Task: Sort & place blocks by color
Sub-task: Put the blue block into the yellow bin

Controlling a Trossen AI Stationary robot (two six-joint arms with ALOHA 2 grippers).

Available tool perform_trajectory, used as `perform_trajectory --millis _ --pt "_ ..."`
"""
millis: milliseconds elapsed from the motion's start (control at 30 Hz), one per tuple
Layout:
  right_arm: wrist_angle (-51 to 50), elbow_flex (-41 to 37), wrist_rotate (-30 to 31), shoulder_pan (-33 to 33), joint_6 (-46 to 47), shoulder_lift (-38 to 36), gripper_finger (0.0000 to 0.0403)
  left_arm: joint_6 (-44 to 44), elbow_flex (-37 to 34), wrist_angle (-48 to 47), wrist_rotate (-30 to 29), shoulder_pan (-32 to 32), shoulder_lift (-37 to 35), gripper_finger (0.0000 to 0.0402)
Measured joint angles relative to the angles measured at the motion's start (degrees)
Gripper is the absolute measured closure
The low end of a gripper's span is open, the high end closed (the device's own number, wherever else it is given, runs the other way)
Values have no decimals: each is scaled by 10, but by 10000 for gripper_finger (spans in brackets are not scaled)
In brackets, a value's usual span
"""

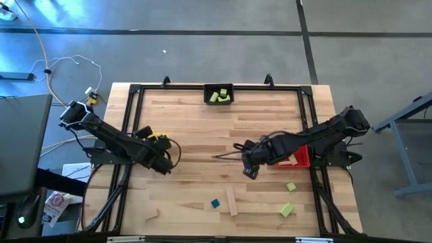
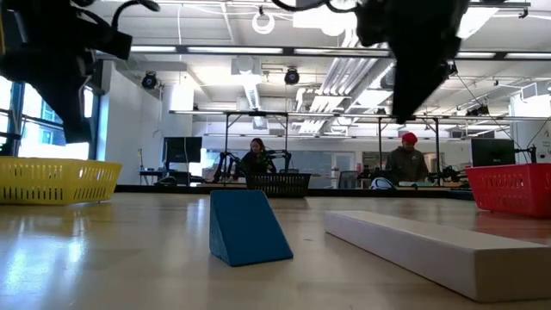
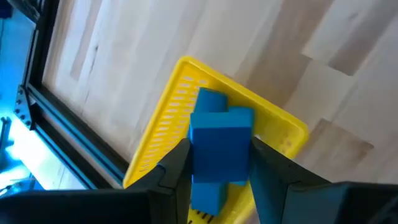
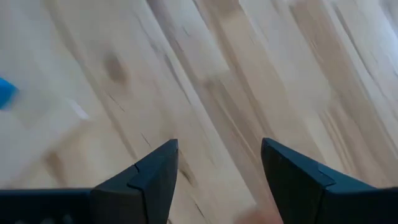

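Over the yellow bin our left pincer is clamped on a blue block; another blue lies in the bin below. Green blocks sit in the black bin. Left loose on the table: two greens, one blue, a plain bar. Our right pincer hangs apart and empty at mid-table.

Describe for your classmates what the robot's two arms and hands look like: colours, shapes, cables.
Both arms are dark, jointed links on black bases. The left arm has a yellow bin beneath its hand. A dark cable loops over the right arm above its hand. Each hand has two dark, wedge-shaped fingers.
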Motion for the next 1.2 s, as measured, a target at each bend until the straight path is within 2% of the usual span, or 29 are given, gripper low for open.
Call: perform_trajectory --millis 133,267,767,1200 --pt "-76 -3 9 30 53 0 187 12 0 0 15 34 0 299" --pt "-111 -18 -13 59 110 0 187 14 0 0 52 63 0 299" --pt "-112 -88 -126 170 335 0 187 38 0 1 100 118 0 300" --pt "-111 -88 -172 280 508 0 187 53 -1 1 136 154 0 291"
